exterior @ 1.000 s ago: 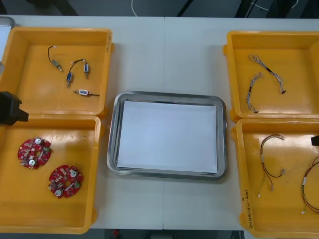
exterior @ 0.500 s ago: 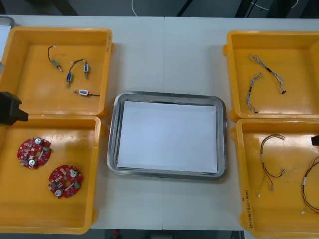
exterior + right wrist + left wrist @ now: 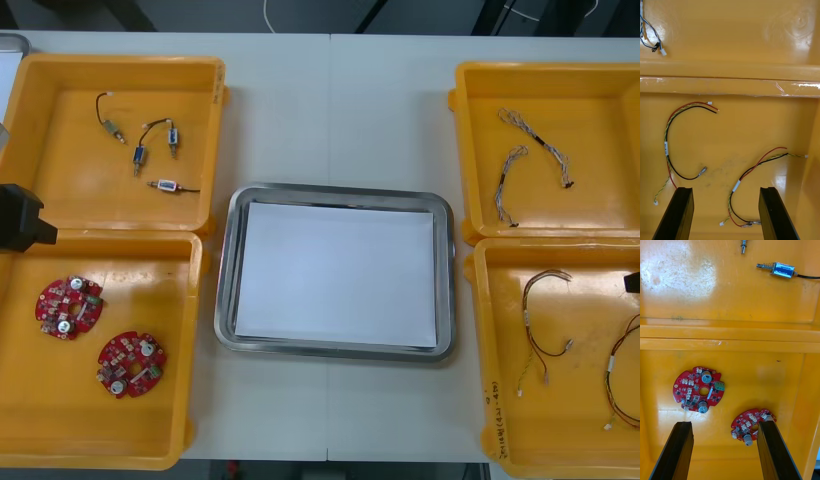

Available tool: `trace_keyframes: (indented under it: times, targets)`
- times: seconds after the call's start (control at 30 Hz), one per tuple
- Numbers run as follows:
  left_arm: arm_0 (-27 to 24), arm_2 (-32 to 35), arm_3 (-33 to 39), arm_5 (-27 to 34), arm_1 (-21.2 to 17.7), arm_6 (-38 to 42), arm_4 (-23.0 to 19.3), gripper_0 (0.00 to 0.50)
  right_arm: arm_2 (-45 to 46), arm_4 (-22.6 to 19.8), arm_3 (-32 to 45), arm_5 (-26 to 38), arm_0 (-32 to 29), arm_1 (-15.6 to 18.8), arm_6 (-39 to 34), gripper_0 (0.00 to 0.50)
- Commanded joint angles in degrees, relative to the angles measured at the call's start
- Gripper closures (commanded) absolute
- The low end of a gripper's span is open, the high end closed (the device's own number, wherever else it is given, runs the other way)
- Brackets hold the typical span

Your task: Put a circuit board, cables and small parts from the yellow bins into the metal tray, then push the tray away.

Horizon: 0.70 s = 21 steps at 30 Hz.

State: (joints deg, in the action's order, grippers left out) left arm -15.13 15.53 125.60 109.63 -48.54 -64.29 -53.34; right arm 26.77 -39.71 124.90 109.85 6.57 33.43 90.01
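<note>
The metal tray [image 3: 338, 190], white inside, sits mid-table with nothing in it. Two round red circuit boards [image 3: 70, 305] [image 3: 131, 363] lie in the near left yellow bin [image 3: 100, 430]. My left gripper [image 3: 723, 452] hangs open above that bin, with one board [image 3: 698, 389] ahead of its fingers and the other [image 3: 750, 425] partly hidden below one finger [image 3: 773, 450]. My right gripper [image 3: 727, 213] is open over the near right bin [image 3: 570, 430], where a red and yellow cable [image 3: 752, 170] lies well below its fingers and another [image 3: 668, 150] lies beside it.
Small metal parts [image 3: 140, 150] with black leads lie in the far left bin [image 3: 60, 200]. Twisted blue and white cables [image 3: 515, 165] lie in the far right bin [image 3: 600, 120]. Bare table lies beyond the tray. The left arm [image 3: 20, 218] and right arm [image 3: 632, 283] show at the side edges.
</note>
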Motion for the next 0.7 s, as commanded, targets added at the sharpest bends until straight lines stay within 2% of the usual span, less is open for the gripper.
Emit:
trace_keyframes:
  times: [0.03, 0.7]
  targets:
    - [0.9, 1.9, 1.5, 0.4, -2.6, 0.4, -0.4, 0.000, 1.2, -0.5, 0.5, 0.1, -0.9, 0.0, -1.8, 0.000]
    - [0.9, 1.9, 1.5, 0.4, -2.6, 0.4, -0.4, 0.000, 1.2, -0.5, 0.5, 0.1, -0.9, 0.0, -1.8, 0.000]
